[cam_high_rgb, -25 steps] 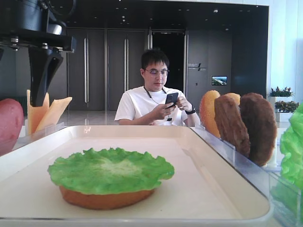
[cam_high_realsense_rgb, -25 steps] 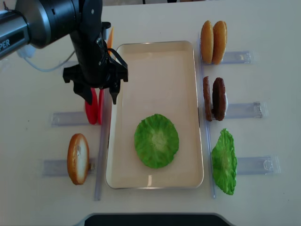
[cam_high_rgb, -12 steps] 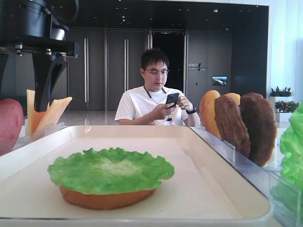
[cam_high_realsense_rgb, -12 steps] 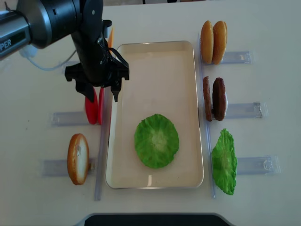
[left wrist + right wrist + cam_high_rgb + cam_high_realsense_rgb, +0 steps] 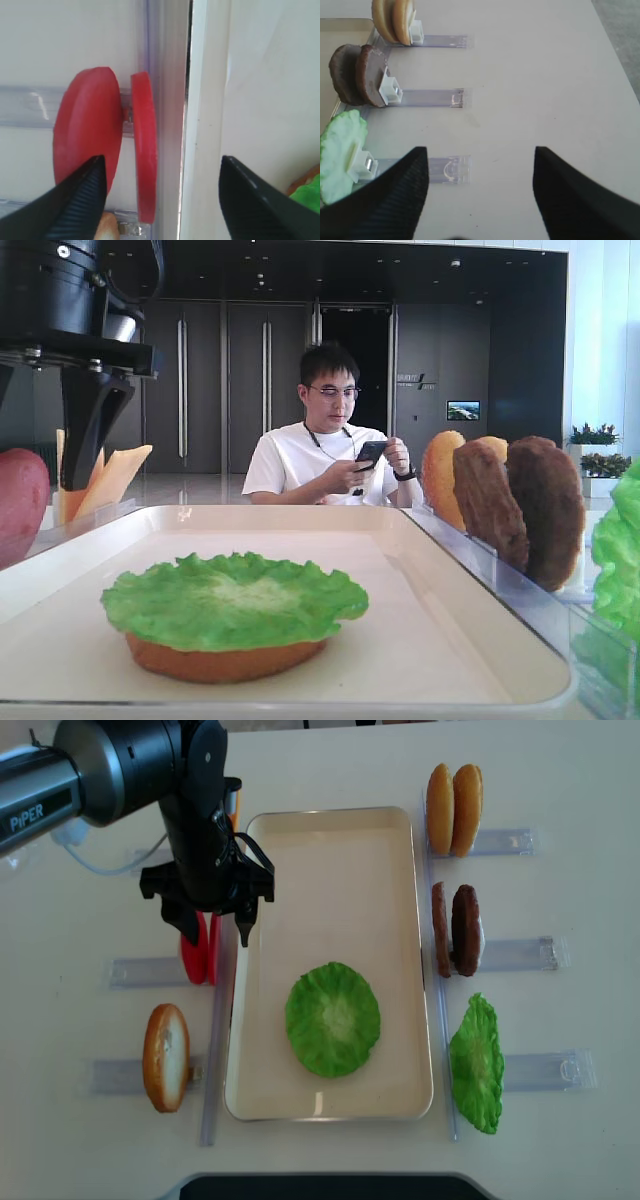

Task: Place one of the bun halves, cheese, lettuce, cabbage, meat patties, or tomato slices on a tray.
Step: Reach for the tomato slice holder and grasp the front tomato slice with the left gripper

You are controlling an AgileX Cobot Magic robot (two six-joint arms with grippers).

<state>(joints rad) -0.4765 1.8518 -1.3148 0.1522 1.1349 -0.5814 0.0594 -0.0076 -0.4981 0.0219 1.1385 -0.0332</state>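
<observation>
The left gripper (image 5: 213, 928) is down at the two tomato slices (image 5: 199, 952) standing on edge in their clear holder (image 5: 145, 970) just left of the tray (image 5: 330, 850), its jaws closing and nothing gripped yet. In the left wrist view one finger sits over the outer slice (image 5: 86, 131) and the other over the tray's rim, so the span takes in only the inner slice and the rim. To do this well, I judge the gripper should stay where it is and close on the inner slice across its flat faces. A bun half (image 5: 330, 1065) capped with lettuce (image 5: 333, 1018) already lies in the tray's near half; the tomato belongs on top of it. The right gripper (image 5: 479, 195) waits spread apart over bare table beside the spare lettuce leaf (image 5: 341, 150), meat patties (image 5: 357, 75) and bun halves (image 5: 392, 19).
</observation>
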